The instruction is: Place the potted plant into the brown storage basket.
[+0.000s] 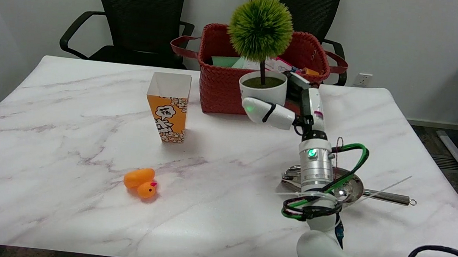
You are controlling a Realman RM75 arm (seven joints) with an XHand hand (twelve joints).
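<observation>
Head view: orange rubber duck near-left on marble counter. Metal ladle lies right, partly behind right arm. Popcorn box upright, left of centre. Right hand, fingers clamped around white pot, holds potted plant in air against brown storage basket near wall, pot about level with rim. Basket already holds mixed items. Two black chairs beyond.

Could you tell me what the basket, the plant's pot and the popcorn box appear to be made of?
The basket looks like woven reddish-brown strips, plastic or faux leather; the plaited pattern shows, but the exact material stays open. The plant's pot, held by the right hand, seems glazed ceramic or glossy plastic: smooth, white, slightly shiny. The popcorn box looks like printed cardboard, matte, with thin folded walls.
</observation>
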